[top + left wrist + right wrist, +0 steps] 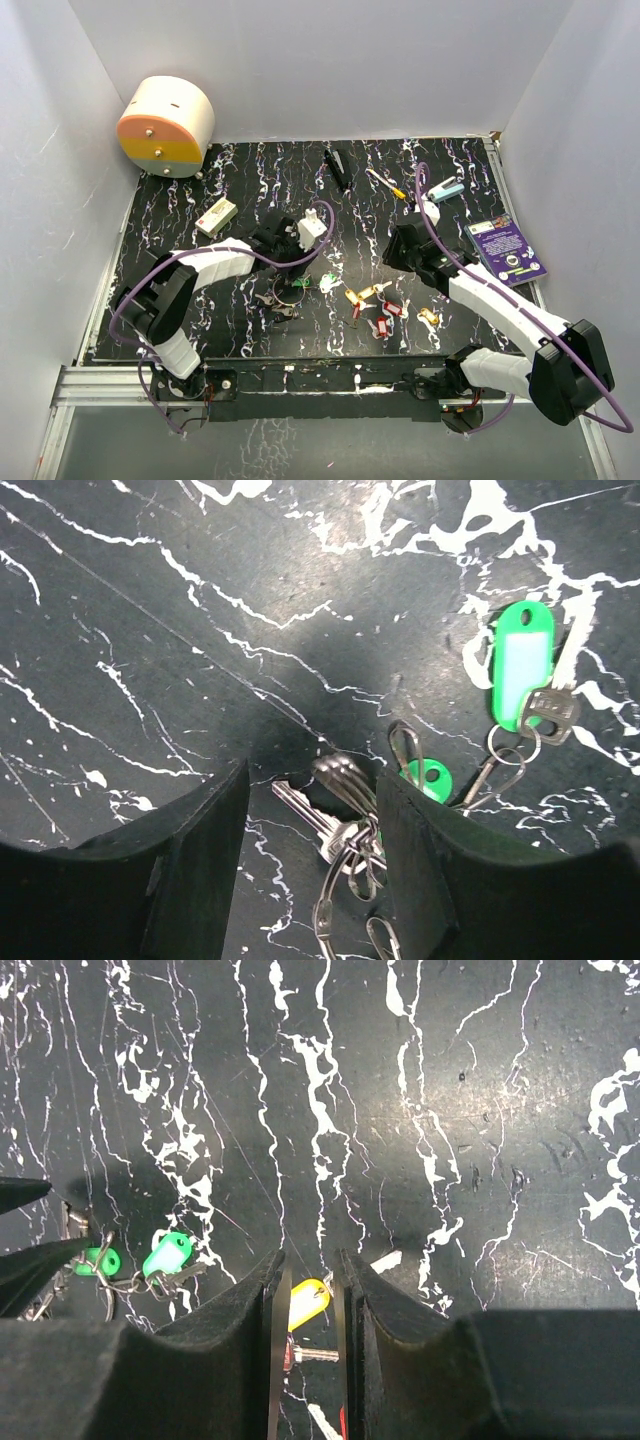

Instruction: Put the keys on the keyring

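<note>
The keyring (345, 845), thin silver wire carrying green tags (522, 660) and a steel key, lies on the table between the fingers of the left gripper (312, 780), which stand apart around it without touching. Red and gold keys (375, 310) lie loose to its right. The right gripper (309, 1256) is narrowly parted above a yellow key (308, 1302), not gripping it. The table (240, 180) is black with white veins, and the walls (330, 60) are white.
</note>
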Controlling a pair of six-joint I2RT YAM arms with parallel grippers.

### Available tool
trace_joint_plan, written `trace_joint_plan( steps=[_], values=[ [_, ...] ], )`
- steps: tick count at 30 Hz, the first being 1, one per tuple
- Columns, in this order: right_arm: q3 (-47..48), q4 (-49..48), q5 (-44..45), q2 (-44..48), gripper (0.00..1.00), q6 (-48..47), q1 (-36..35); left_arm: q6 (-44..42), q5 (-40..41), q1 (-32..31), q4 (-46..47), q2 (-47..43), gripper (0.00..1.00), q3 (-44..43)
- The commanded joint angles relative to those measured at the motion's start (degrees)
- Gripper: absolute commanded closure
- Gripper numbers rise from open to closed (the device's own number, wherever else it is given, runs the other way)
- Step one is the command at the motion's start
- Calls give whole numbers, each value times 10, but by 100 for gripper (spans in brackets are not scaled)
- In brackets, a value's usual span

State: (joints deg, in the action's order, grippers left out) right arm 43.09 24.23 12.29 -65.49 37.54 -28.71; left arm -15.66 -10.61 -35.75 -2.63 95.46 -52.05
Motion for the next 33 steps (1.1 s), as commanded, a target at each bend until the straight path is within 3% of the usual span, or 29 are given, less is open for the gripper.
trace_joint_plan(
  steps=[1, 7, 12, 19, 33],
  values=[
    [-4, -18, 12, 16, 71, -7, 5, -22, 45, -2, 17, -6, 49, 17],
    [-4, -18, 6, 11, 72, -11, 4, -22, 28, -2, 12, -7, 51, 18],
    [-4, -19, 1, 8, 72, -13, 4, -16, -35, -2, -21, -9, 60, 8],
    [-16, -30, -5, 6, 74, -12, 4, -29, -20, -2, -34, -7, 92, 0],
    [-17, -35, 9, 5, 74, -15, 4, -43, -59, -2, -30, 66, 90, -122]
  ],
)
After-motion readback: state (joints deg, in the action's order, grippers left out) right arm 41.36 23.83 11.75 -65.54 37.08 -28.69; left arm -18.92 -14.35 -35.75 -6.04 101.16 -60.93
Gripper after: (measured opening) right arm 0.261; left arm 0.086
